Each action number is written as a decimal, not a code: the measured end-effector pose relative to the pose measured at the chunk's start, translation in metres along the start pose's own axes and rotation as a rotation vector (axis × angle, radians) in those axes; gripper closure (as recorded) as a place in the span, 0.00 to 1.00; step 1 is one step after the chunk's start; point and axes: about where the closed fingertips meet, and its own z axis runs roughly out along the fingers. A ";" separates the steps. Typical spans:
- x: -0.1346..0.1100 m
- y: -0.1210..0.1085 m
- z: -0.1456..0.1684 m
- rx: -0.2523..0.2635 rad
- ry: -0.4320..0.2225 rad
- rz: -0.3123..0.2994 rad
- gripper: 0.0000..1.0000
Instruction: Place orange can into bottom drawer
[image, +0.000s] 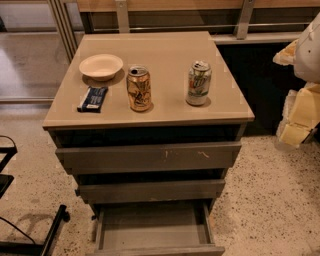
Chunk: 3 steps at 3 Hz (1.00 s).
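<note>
The orange can (139, 88) stands upright on the cabinet top (165, 47), near the front and just left of centre. The bottom drawer (150, 227) is pulled out, and its grey interior shows nothing inside. My gripper (300, 112), pale yellow and white, is at the right edge of the view. It is well to the right of the cabinet, apart from the can, well above the height of the cabinet top.
A white-and-green can (198, 83) stands right of the orange can. A cream bowl (101, 66) and a dark blue packet (93, 98) lie to its left. The scratched top drawer (150, 156) and middle drawer (150, 191) are slightly out. A black frame (30, 235) is on the floor at left.
</note>
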 end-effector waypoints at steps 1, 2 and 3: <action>0.000 0.000 0.000 0.000 0.000 0.000 0.00; -0.028 -0.013 0.001 0.013 -0.064 -0.017 0.00; -0.064 -0.032 0.008 0.024 -0.134 -0.037 0.00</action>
